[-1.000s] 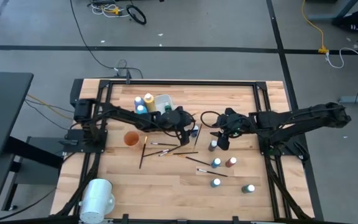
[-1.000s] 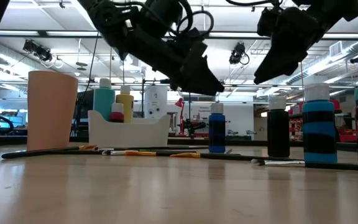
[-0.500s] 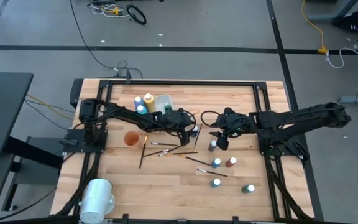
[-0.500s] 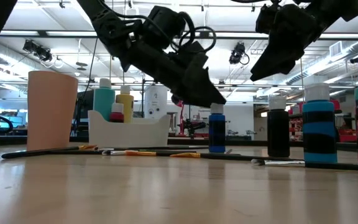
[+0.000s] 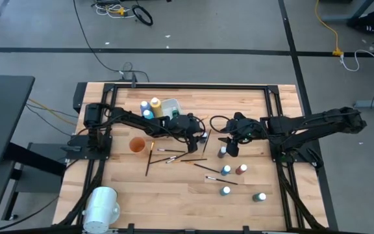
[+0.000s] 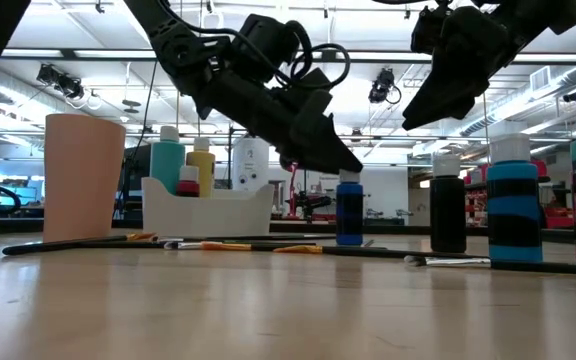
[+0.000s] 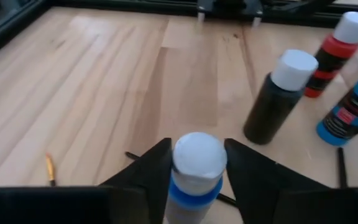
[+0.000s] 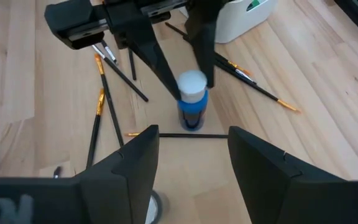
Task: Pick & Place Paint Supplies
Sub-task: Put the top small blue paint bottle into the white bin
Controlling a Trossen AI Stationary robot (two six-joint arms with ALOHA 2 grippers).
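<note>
On the wooden surface (image 5: 174, 195), the left pincer (image 7: 194, 163) is released, its fingers on both sides of the upright blue bottle (image 8: 192, 99) near the white tub (image 5: 168, 108). The right pincer (image 8: 193, 149) hangs released nearby.

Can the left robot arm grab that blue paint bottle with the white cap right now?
Probably yes. The left gripper already has one open finger on each side of the blue paint bottle, around its white cap. The bottle stands upright on the table, and nothing sits between the fingers and the bottle.
</note>
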